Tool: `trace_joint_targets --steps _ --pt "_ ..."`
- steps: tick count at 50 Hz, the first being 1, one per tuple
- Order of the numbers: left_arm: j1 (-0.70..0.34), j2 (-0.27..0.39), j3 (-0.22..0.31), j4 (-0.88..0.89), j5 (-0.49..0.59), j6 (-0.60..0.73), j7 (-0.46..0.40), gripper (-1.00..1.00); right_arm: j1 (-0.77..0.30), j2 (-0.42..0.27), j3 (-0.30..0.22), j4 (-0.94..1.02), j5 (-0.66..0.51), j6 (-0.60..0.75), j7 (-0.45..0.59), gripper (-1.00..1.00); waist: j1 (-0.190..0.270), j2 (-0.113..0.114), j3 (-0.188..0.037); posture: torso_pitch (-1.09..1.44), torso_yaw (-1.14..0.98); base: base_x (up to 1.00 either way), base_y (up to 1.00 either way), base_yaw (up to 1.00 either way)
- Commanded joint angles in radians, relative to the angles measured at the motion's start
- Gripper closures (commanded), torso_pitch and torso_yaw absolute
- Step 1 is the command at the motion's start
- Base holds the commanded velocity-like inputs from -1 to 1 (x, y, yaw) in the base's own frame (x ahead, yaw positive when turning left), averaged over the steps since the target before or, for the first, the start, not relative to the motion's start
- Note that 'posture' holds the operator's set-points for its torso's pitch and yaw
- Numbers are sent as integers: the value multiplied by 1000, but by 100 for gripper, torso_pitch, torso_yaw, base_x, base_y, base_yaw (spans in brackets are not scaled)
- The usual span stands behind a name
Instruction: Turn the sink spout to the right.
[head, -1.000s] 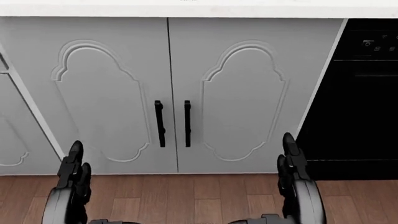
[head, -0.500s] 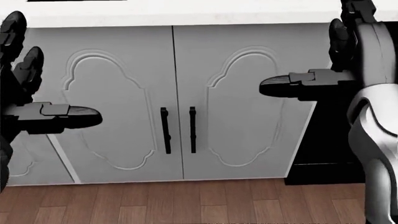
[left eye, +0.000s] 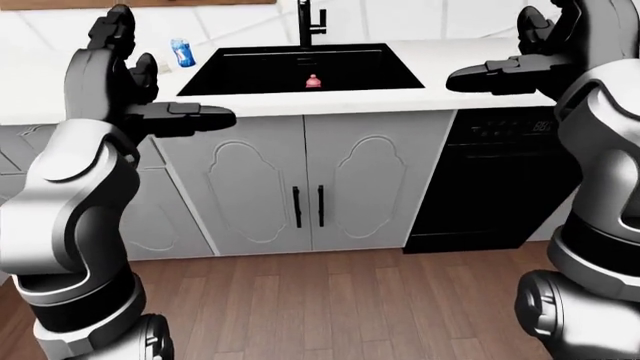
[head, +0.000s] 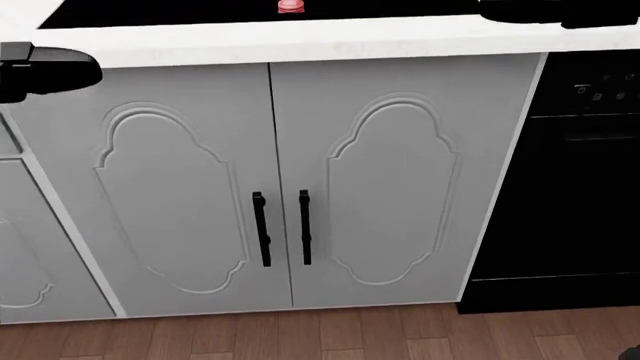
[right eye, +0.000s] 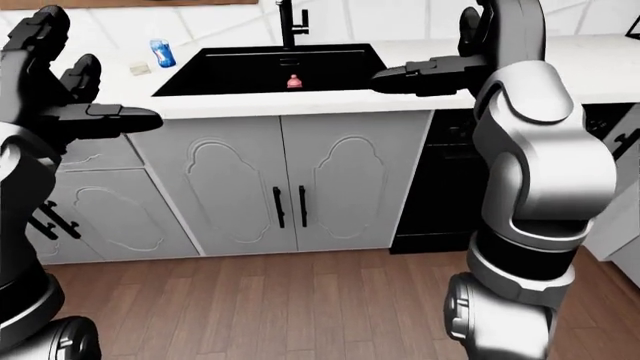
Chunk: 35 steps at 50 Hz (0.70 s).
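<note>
The black sink faucet with its spout (left eye: 306, 21) stands upright at the top of the left-eye view, behind the black sink basin (left eye: 260, 71) set in the white counter. A small pink object (left eye: 313, 81) lies in the basin. My left hand (left eye: 150, 79) is open, raised at counter height to the left of the sink, thumb pointing right. My right hand (left eye: 515, 52) is open, raised over the counter to the right of the sink. Both hands are well apart from the faucet. The head view shows only my thumb tips at its top corners.
A blue can (left eye: 182, 52) stands on the white counter (left eye: 435, 60) left of the sink. Grey cabinet doors (head: 380, 187) with black handles (head: 262, 229) are below the sink. A black dishwasher (left eye: 490, 180) is to their right. Wooden floor (left eye: 330, 300) lies below.
Both hands have risen from down by the floor to counter height, now mostly out of the head view's top. The head view has shifted, showing more of the counter edge.
</note>
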<state>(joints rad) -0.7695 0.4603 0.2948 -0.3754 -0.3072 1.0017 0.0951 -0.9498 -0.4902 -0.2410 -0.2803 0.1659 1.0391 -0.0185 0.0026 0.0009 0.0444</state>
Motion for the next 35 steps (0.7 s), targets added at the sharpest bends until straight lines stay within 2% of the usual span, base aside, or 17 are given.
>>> trace_joint_targets --steps 1,6,7,9,11,13,14,17,20,22,23,24,25,26,28,32,35 --pt "-36 17 8 -13 -4 -10 5 -100 -21 -11 -11 -12 -7 -28 -3 -100 -1 0 -12 0 0 15 0 0" --pt "-44 24 9 -27 -11 5 11 -100 -19 -10 -12 -15 -6 -28 -2 -100 -4 16 -12 0 0 15 0 0" --pt "-44 25 8 -28 -11 6 12 -100 -20 -11 -13 -16 -6 -27 -2 -100 -5 23 -13 0 0 16 0 0" --pt "-49 28 9 -30 -14 13 13 -100 -19 -12 -14 -17 -6 -26 -2 -100 -6 50 -13 0 0 15 0 0" --pt "-50 28 11 -33 -17 17 15 -100 -20 -12 -12 -17 -8 -27 -4 -100 -8 40 -19 0 0 15 0 0" --pt "-45 27 12 -35 -19 14 17 -100 -18 -10 -11 -19 -8 -27 -5 -100 -6 59 -17 0 0 15 0 0" --pt "-42 27 13 -35 -19 14 17 -100 -19 -11 -11 -20 -8 -25 -5 -100 -4 59 -16 0 0 16 0 0" --pt "-46 31 10 -39 -21 22 19 -100 -25 -13 -12 -25 -7 -16 -4 -100 1 41 -23 0 0 15 0 0" --pt "-50 33 13 -46 -24 30 22 -100 -24 -13 -12 -27 -7 -16 -3 -100 7 13 -13 0 0 15 0 0" --pt "-52 34 15 -50 -26 35 24 -100 -26 -14 -13 -26 -5 -14 -2 -100 13 -23 -18 0 0 16 0 0" --pt "-53 35 15 -51 -27 37 25 -100 -23 -13 -13 -27 -5 -15 -2 -100 15 -54 -28 0 0 15 0 0" --pt "-53 35 15 -52 -28 37 26 -100 -23 -13 -12 -27 -5 -14 -1 -100 11 -38 -28 0 0 16 0 0" --pt "-54 36 13 -52 -27 38 27 -100 -23 -13 -12 -29 -5 -13 -1 -100 4 -39 -17 0 0 17 0 0" --pt "-56 36 12 -50 -27 37 27 -100 -24 -13 -12 -30 -5 -12 -1 -100 8 -53 -11 0 0 17 0 0" --pt "-62 38 12 -47 -27 39 28 -100 -31 -17 -12 -31 -5 -5 0 -100 0 -41 -19 0 0 17 0 0" --pt "-73 51 20 -46 -32 50 27 -100 -38 -24 -17 -38 -2 5 2 -100 0 -7 -4 0 0 17 0 0" --pt "-78 60 29 -49 -39 57 30 -100 -41 -28 -18 -38 0 8 3 -100 -8 35 -5 0 0 17 0 0"
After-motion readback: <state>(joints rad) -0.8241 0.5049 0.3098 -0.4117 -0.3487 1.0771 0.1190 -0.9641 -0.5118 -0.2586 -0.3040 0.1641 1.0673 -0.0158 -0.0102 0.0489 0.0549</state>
